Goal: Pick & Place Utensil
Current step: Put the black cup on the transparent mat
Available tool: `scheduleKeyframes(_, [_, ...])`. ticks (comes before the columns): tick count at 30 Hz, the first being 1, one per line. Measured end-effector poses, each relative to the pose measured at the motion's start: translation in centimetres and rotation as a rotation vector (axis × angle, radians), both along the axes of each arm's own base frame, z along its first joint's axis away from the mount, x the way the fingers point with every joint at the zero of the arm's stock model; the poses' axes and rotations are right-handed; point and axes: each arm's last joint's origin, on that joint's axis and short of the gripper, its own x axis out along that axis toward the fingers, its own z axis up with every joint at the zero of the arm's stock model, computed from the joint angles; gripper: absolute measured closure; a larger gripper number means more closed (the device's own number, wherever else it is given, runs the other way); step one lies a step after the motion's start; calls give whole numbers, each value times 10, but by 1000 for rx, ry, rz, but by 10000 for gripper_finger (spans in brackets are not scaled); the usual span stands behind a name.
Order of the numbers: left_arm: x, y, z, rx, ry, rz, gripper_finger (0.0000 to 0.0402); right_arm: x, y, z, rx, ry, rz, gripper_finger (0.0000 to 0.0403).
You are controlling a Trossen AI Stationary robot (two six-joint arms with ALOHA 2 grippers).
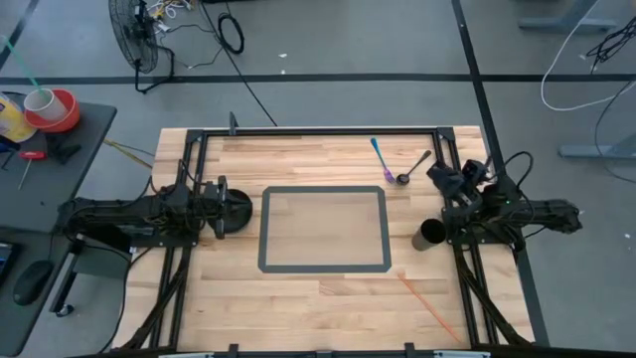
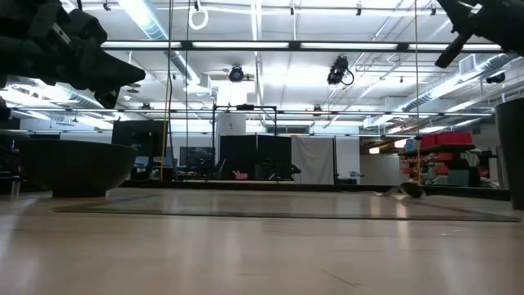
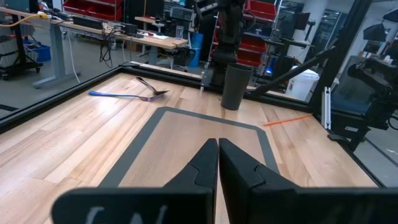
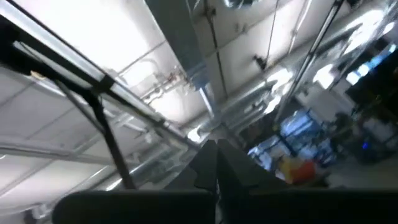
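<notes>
Two utensils lie flat on the wood near the table's far right: a blue-handled purple fork (image 1: 381,159) (image 3: 124,95) and a dark spoon (image 1: 414,167) (image 3: 151,87) (image 2: 407,190). A dark cup (image 1: 429,236) (image 3: 235,85) stands upright by the right arm's base. A dark bowl (image 1: 238,207) (image 2: 78,168) sits left of the mat. My left gripper (image 1: 223,204) (image 3: 218,149) is shut, hovering at the bowl and facing the mat. My right gripper (image 1: 438,175) (image 4: 215,155) is shut, raised near the spoon and tipped up toward the ceiling.
A grey-bordered rectangular mat (image 1: 324,230) (image 3: 163,112) lies in the table's middle. A thin orange stick (image 1: 429,298) (image 3: 287,119) lies on the wood at the near right. Black frame rails (image 1: 318,130) run along the table's edges.
</notes>
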Motion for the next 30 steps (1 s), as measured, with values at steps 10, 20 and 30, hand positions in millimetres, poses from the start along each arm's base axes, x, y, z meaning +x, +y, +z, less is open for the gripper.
scheduleKeyframes(10, [0,0,0,0,0,0,383,23,9,-9,60,124,154,388])
scheduleKeyframes(20, [0,0,0,0,0,0,383,44,27,20,-59,176,230,388])
scheduleKeyframes(30, [0,0,0,0,0,1,383,75,70,39,-67,331,524,389])
